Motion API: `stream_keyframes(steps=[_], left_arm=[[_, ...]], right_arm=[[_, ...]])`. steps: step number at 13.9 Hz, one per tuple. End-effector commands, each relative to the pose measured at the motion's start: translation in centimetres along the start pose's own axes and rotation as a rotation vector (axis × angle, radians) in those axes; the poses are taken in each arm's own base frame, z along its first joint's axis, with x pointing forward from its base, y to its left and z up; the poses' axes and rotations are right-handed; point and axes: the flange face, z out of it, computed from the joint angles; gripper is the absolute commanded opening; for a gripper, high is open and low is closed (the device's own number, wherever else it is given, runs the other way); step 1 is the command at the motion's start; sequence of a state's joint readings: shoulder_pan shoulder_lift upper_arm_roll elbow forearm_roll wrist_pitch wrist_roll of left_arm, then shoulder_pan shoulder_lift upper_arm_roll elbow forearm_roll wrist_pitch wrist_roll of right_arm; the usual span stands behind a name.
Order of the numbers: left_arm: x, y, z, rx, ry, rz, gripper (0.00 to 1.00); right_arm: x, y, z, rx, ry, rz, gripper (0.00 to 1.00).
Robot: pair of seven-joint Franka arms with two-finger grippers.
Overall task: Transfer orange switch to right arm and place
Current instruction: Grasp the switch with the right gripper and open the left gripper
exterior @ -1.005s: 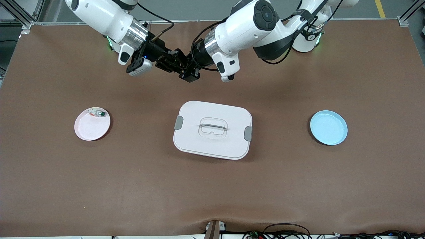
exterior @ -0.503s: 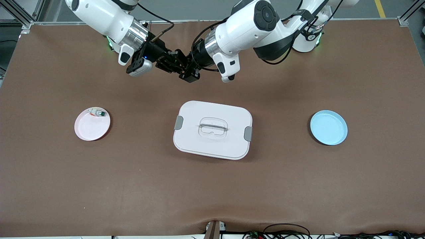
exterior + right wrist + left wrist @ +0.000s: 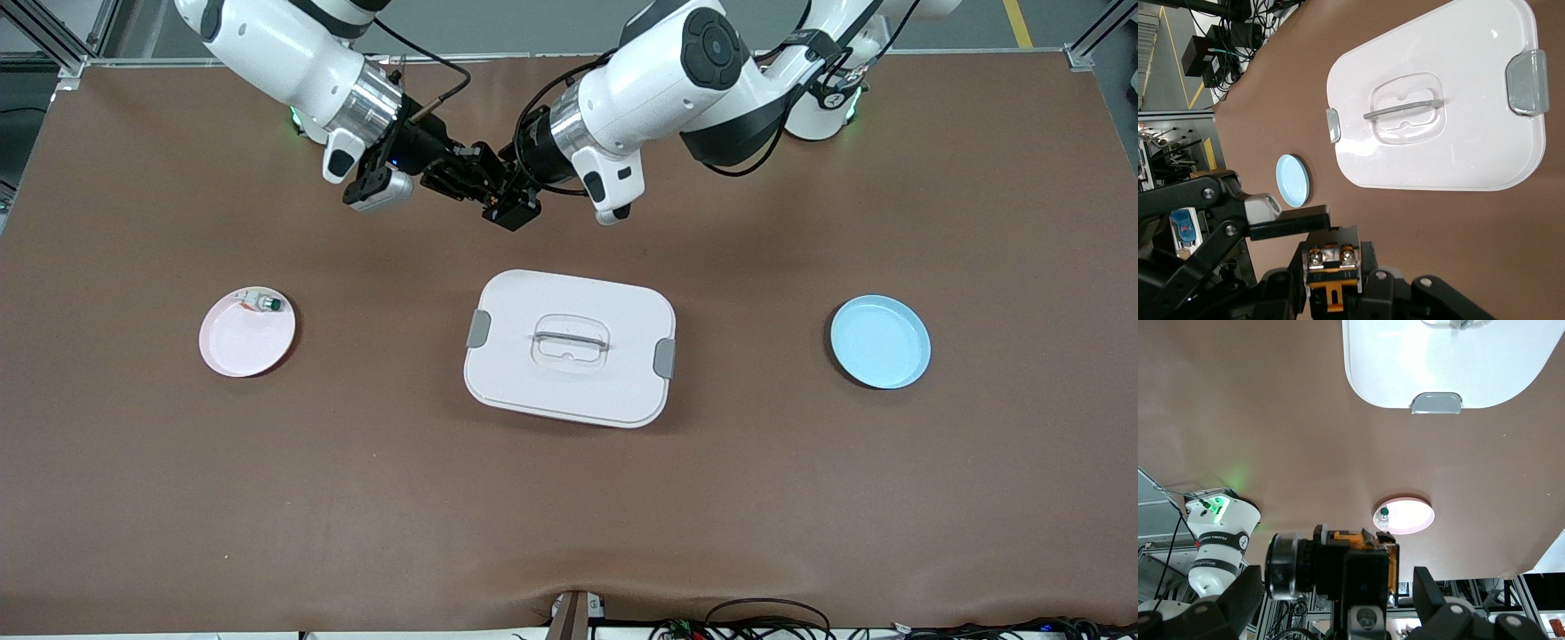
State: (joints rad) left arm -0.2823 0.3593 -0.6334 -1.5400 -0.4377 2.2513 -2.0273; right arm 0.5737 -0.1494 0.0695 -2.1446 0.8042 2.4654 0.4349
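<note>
— Where is the orange switch [image 3: 1331, 279] sitting?

— Between the right gripper's [image 3: 464, 174] fingertips, which are pinching it in the air above the brown table [image 3: 569, 498], between the arm bases and the white lidded box [image 3: 569, 348].

— And the left gripper [image 3: 500, 197]?

— Its fingers [image 3: 1435, 593] are standing wide on either side of the switch, touching nothing.

— Anything else?

— A green-capped bottle [image 3: 265, 304] is lying on the pink plate [image 3: 240, 348]; the blue plate [image 3: 880, 342] is lying well apart.

a brown mat covers the table [image 3: 569, 533], with grey floor and aluminium framing at its corners, and black cables [image 3: 765, 622] trail along its near edge.
</note>
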Motion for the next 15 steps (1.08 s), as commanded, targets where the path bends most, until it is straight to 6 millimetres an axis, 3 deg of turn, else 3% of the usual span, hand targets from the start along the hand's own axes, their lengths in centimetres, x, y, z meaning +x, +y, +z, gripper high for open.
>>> stream_keyframes(steps=[1, 4, 6, 11, 15], left_arm=[[-0.2, 0.2, -0.1, -0.021, 0.012, -0.007, 1.00], [-0.4, 0.2, -0.4, -0.027, 0.010, -0.010, 1.00], [-0.3, 0.2, -0.6, -0.030, 0.012, -0.008, 1.00], [0.0, 0.3, -0.1, -0.031, 0.035, 0.004, 1.00], [0.5, 0.6, 0.0, -0.041, 0.060, 0.034, 1.00]], right_arm=[[0.3, -0.4, -0.3, 0.011, 0.001, -0.033, 0.00], [1.2, 0.4, -0.6, -0.019, -0.010, -0.218, 0.00], [3.1, 2.3, -1.4, -0.075, -0.034, -0.405, 0.00], [6.5, 6.9, -3.7, -0.248, -0.116, -0.582, 0.00], [9.1, 10.3, -6.2, -0.356, -0.179, -0.835, 0.00]])
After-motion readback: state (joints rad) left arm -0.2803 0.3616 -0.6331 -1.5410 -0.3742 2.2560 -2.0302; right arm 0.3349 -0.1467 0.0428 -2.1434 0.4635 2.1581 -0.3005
